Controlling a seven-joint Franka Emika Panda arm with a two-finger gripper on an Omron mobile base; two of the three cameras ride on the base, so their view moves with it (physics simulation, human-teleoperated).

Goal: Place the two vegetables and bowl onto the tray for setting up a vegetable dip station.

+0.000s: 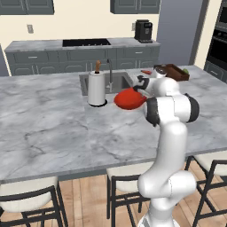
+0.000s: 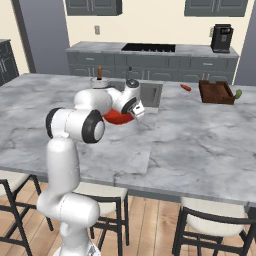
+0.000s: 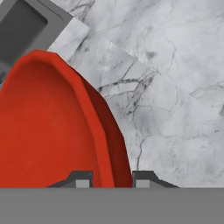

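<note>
My gripper [image 3: 112, 179] is shut on the rim of the glossy red bowl [image 3: 43, 131], one finger inside it and one outside. The bowl [image 1: 128, 98] [image 2: 117, 117] hangs tilted just over the marble counter, in front of the sink. The dark brown tray [image 1: 177, 73] [image 2: 216, 92] stands farther back to the right. An orange carrot [image 1: 146, 72] [image 2: 185, 87] lies on the counter to the tray's left. A green cucumber [image 1: 185, 71] [image 2: 238, 93] lies at the tray's right side. My gripper [image 1: 139, 90] [image 2: 131, 113] is well short of the tray.
A white paper-towel roll [image 1: 96, 88] stands just left of the bowl, beside the sink [image 1: 117, 82] [image 2: 150, 93] with its faucet. A coffee machine [image 1: 143, 31] [image 2: 221, 38] sits on the rear counter. Stools [image 1: 26, 199] line the island's near edge.
</note>
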